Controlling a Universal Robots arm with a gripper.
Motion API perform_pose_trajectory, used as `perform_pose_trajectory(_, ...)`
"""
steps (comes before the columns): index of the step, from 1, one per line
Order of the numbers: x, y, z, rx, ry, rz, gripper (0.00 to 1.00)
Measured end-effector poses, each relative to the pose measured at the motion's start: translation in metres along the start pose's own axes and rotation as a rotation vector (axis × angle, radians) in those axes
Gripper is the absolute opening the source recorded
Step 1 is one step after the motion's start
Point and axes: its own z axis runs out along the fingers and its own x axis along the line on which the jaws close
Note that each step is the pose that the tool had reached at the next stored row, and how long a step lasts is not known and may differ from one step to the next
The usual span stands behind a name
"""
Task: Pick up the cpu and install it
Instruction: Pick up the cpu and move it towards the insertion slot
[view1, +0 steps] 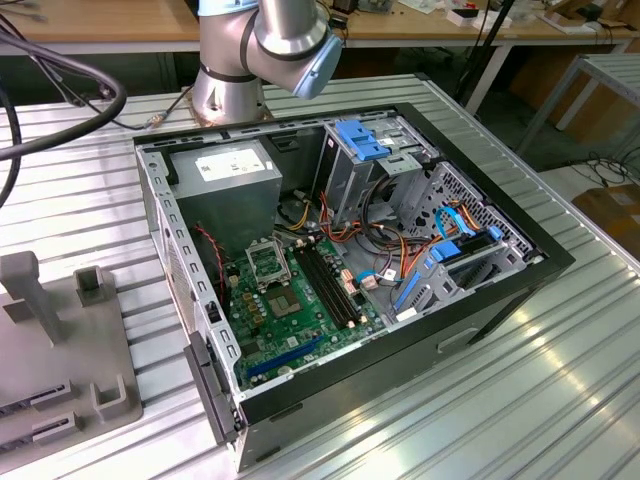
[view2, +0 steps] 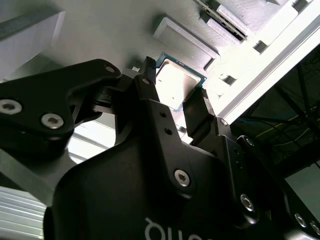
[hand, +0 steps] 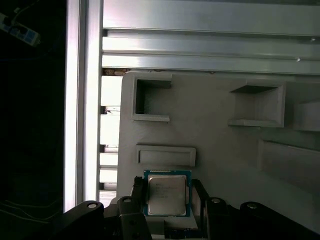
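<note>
Exterior view: an open computer case (view1: 450, 340) lies on its side on a ribbed metal counter (view1: 560, 400). Inside it is a green motherboard (view1: 290, 320). A dark square socket (view1: 268, 262) with a silver frame sits toward the board's far end. Long black memory slots (view1: 330, 285) run just to the exterior view's right of the socket. A grey power supply (view1: 230, 170) fills the far corner on the exterior view's left, and blue drive brackets (view1: 360, 140) stand to its right. The arm's silver base (view1: 235, 80) rises beyond the case. A pale grey moulded fixture (view1: 60, 340) rests on the counter at the exterior view's left, apart from the case.

Second wrist view: the black pincer (view2: 175, 79) is right at the cpu (view2: 176, 86). The cpu is a thin square chip with a pale metal top, and it is held between the pincer's fingers. The pincer is clenched on the chip.

First wrist view: the cpu (hand: 167, 194) has a green rim around its silver top. It is held over the fixture (hand: 220, 150), just beside a raised rectangular block (hand: 166, 156), with the pincer (hand: 167, 186) closed on it. The counter's metal ribs (hand: 200, 45) run beyond the fixture. The chip is in the pincer, not yet in the socket.
</note>
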Motion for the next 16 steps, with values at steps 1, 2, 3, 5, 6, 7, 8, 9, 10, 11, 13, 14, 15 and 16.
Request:
perform_pose_trajectory(1, 0.0000, 0.0000, -0.0004, 0.0001, 0.0000, 0.000, 0.47)
perform_pose_trajectory(2, 0.0000, 0.0000, -0.0006, 0.0001, 0.0001, 0.000, 0.47)
perform_pose_trajectory(3, 0.0000, 0.0000, -0.0008, 0.0000, 0.0000, 0.000, 0.47)
perform_pose_trajectory(5, 0.0000, 0.0000, -0.0013, 0.0000, 0.0000, 0.000, 0.47)
perform_pose_trajectory(6, 0.0000, 0.0001, -0.0014, 0.0000, 0.0000, 0.000, 0.47)
perform_pose_trajectory(7, 0.0000, 0.0000, -0.0016, 0.0000, 0.0000, 0.000, 0.47)
perform_pose_trajectory(8, 0.0000, 0.0000, -0.0017, 0.0000, 0.0000, 0.000, 0.47)
perform_pose_trajectory(9, 0.0000, 0.0000, -0.0019, 0.0000, 0.0001, 0.000, 0.47)
perform_pose_trajectory(10, 0.0000, 0.0000, -0.0021, 0.0001, 0.0002, 0.000, 0.47)
perform_pose_trajectory(11, 0.0000, 0.0000, -0.0025, 0.0001, 0.0002, 0.000, 0.47)
perform_pose_trajectory(13, 0.0000, 0.0001, -0.0032, 0.0001, 0.0001, 0.000, 0.47)
perform_pose_trajectory(14, 0.0001, 0.0001, -0.0037, 0.0001, 0.0001, 0.000, 0.47)
perform_pose_trajectory(15, 0.0000, 0.0001, -0.0041, 0.0001, 0.0001, 0.000, 0.47)
perform_pose_trajectory(16, 0.0001, 0.0001, -0.0046, 0.0001, 0.0000, 0.000, 0.47)
